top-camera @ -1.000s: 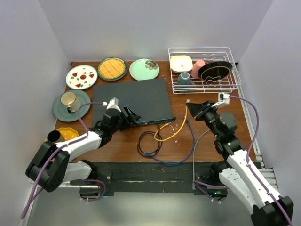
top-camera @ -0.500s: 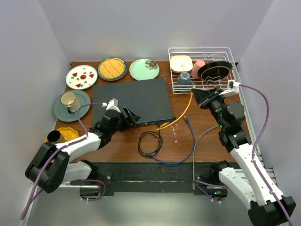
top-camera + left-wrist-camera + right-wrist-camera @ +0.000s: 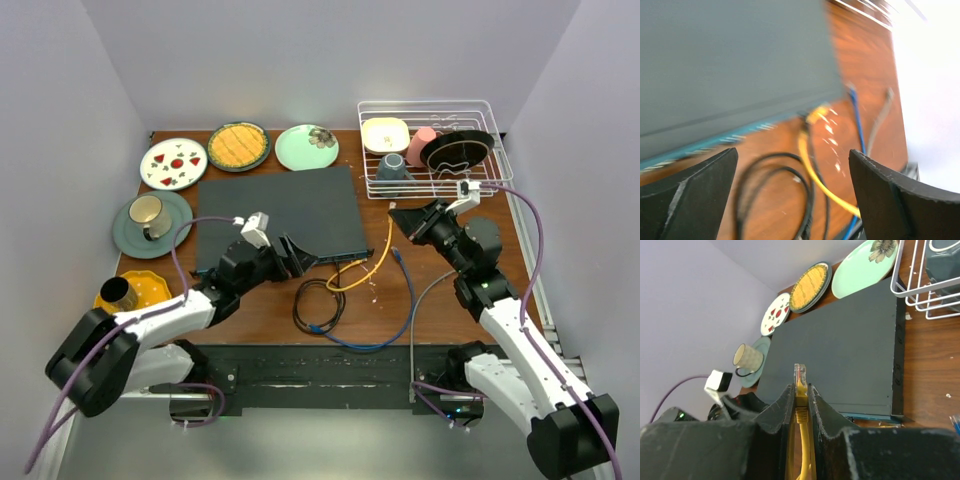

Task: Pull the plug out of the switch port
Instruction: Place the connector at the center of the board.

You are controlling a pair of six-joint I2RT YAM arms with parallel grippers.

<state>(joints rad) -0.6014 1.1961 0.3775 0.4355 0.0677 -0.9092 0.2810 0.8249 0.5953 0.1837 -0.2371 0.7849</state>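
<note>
The switch (image 3: 275, 205) is a flat dark-grey box mid-table with a thin blue front edge; it also shows in the left wrist view (image 3: 730, 55) and the right wrist view (image 3: 840, 360). My right gripper (image 3: 398, 212) (image 3: 800, 386) hangs in the air right of the switch, shut on the clear-tipped plug (image 3: 800, 371) of a yellow cable (image 3: 382, 255). That cable (image 3: 807, 155) sags to the table and runs back to the front edge's right end; blur hides how it ends there. My left gripper (image 3: 303, 255) (image 3: 792, 151) stands wide open and empty at that front edge.
A black cable loop (image 3: 318, 300), a blue cable (image 3: 405, 290) and a grey cable (image 3: 420, 300) lie in front of the switch. A white dish rack (image 3: 435, 150) stands back right. Plates (image 3: 238, 146) line the back, and a cup on a plate (image 3: 150, 215) sits at left.
My left gripper opened wider and slid right along the switch's front edge. My right gripper, still shut on the yellow plug, swung up toward the rack, then came back left and lower.
</note>
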